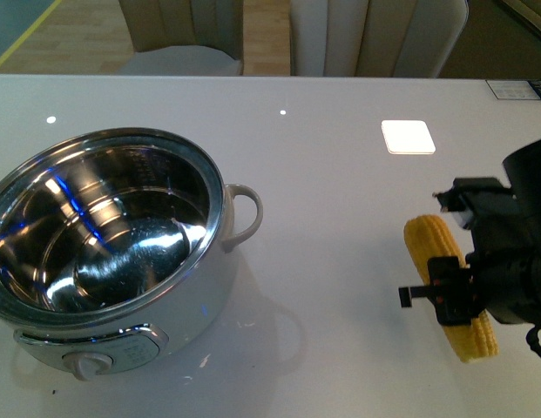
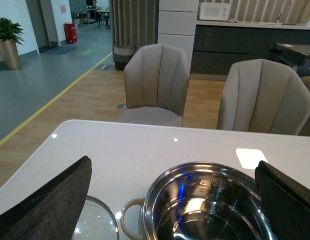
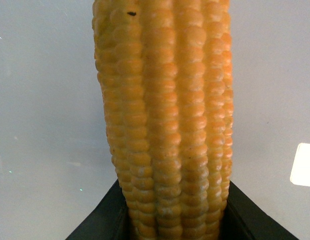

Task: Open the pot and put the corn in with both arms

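**Corn in the right gripper, pot open and waiting**

Front view: the pot (image 1: 205, 292) stands at the left of the table (image 1: 340, 157) with no lid on it, its steel inside bare. Well apart from it, at the right, lies the corn (image 1: 427, 239), with the right gripper (image 1: 453, 292) set across its middle. Whether the cob is off the table I cannot tell. The left arm does not show here.

Left wrist view: the left gripper (image 2: 172, 165) hangs spread wide and empty, its pads (image 2: 50, 200) far apart with the pot's rim (image 2: 159, 190) below and between them. A glass lid (image 2: 97, 220) lies on the table just beside the pot's handle (image 2: 129, 212).

Right wrist view: the black fingers (image 3: 102, 220) press against both sides of the cob, so the jaws are closed on it, near the middle.

The cob looks light and stiff, so it should carry without bending. Its round, bumpy kernels may let it roll or swing between flat fingers, and a grip near the middle leaves a free end on each side. A hold near the centre is probably steadier; squeezing hard risks bruising the kernels
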Controlling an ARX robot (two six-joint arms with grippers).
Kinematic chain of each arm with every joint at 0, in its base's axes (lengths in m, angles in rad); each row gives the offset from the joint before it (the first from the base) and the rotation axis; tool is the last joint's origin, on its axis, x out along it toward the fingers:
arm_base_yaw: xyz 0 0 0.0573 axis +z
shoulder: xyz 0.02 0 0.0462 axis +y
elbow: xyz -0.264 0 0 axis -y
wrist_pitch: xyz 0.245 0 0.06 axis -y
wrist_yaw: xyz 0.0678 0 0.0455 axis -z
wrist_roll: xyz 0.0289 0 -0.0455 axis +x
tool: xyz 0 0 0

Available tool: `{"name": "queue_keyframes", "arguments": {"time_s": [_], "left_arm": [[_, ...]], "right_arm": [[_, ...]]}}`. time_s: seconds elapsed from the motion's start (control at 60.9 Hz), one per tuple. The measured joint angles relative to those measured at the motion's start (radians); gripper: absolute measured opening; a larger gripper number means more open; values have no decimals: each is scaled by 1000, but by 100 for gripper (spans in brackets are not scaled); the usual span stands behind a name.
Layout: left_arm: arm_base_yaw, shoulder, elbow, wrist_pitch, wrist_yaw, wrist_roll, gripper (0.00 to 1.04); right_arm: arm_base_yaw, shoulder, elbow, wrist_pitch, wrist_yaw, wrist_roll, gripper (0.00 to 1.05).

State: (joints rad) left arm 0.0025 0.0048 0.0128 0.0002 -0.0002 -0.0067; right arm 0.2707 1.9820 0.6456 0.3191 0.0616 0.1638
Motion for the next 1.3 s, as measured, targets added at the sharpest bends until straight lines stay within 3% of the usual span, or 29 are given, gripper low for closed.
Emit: {"name": "queue_keyframes", "arguments": {"time_s": [0.213,0.443,0.804,1.296], "left_arm": [[0,0,0,0,0,0,98],[0,0,0,0,0,0,98],[0,0,0,0,0,0,98],[0,0,0,0,0,0,98]], "right_arm": [[48,-180,41,-69,-74,129,23],[126,-188,171,-121,-108,252,23],[267,-75,438,-165,-152,477,22],[386,104,700,-233,-160,620,21]]}}
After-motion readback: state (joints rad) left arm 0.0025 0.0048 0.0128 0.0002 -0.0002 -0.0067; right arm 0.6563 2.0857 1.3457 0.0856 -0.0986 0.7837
